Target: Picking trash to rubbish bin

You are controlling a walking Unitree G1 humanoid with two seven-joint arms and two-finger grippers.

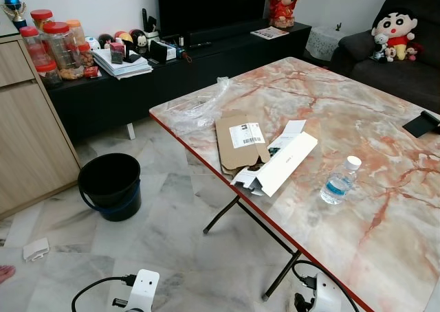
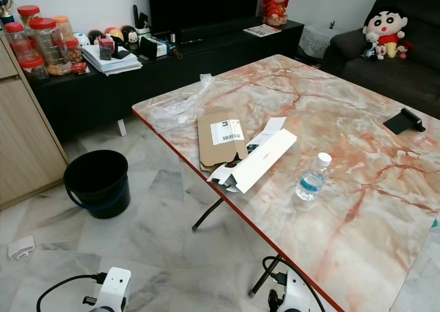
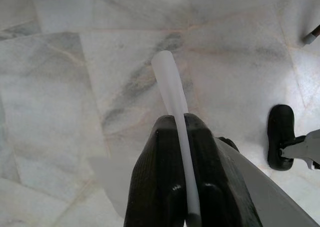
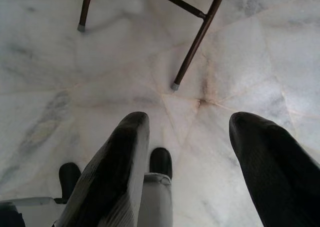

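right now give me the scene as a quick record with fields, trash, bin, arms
bin: black bucket on the marble floor, left of the table, upright
trash on table: flat cardboard piece, long white box, clear plastic wrap, water bottle standing upright
left gripper: jaws shut on a thin white sheet, pointing at the floor
right gripper: jaws open, holding nothing, above the floor near the table legs
other: small white item on the floor
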